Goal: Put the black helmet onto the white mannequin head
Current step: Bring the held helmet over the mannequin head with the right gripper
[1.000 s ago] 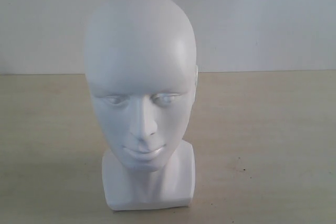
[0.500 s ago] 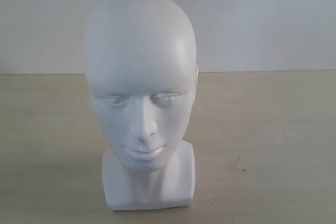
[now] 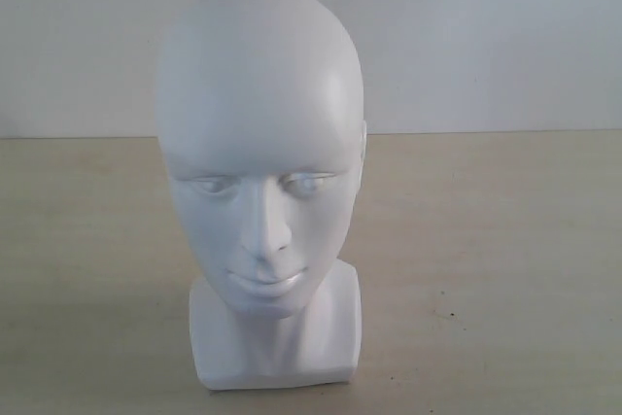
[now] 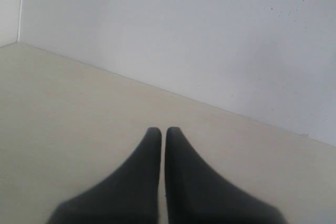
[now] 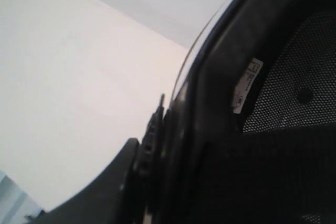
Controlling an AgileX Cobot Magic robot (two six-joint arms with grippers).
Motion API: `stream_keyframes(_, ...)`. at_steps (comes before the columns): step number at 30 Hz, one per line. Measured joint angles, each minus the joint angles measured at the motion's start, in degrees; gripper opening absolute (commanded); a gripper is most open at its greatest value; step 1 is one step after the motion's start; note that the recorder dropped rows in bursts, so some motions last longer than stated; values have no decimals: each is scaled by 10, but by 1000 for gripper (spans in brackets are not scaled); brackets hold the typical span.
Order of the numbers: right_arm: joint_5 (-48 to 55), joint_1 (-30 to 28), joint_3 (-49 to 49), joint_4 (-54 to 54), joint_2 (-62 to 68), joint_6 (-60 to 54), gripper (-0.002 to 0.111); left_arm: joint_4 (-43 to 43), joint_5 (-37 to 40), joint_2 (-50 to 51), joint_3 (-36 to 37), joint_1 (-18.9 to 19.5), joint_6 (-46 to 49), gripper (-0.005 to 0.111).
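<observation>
The white mannequin head (image 3: 260,143) stands upright on its squarish base in the middle of the exterior view, facing the camera with its crown bare. The black helmet (image 5: 220,72) fills the right half of the right wrist view, showing its dark rim, mesh lining and a small white label. My right gripper (image 5: 157,150) is shut on the helmet's rim, with one dark finger (image 5: 113,182) on the outside; the inner finger is hidden. My left gripper (image 4: 163,132) is shut and empty above bare table. Neither gripper nor the helmet shows in the exterior view.
A pale beige table (image 3: 486,259) carries the head, and a plain white wall (image 3: 486,36) rises behind it. The left wrist view shows the table meeting that wall (image 4: 184,35).
A small dark shape at the top right edge of the exterior view, seen in both earlier frames, has left the picture. The mannequin head has not moved.
</observation>
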Motion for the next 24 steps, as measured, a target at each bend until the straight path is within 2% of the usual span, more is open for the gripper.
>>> stream_keyframes(4, 47, 48, -31, 8, 19, 64, 0, 0, 0, 0, 0, 0, 0, 4)
stream_keyframes(8, 84, 85, -51, 8, 35, 84, 0, 0, 0, 0, 0, 0, 0, 4)
stream_keyframes(15, 117, 136, -71, 4, 62, 82, 0, 0, 0, 0, 0, 0, 0, 4)
stream_keyframes(24, 117, 217, -75, 2, 99, 20, 0, 0, 0, 0, 0, 0, 0, 4)
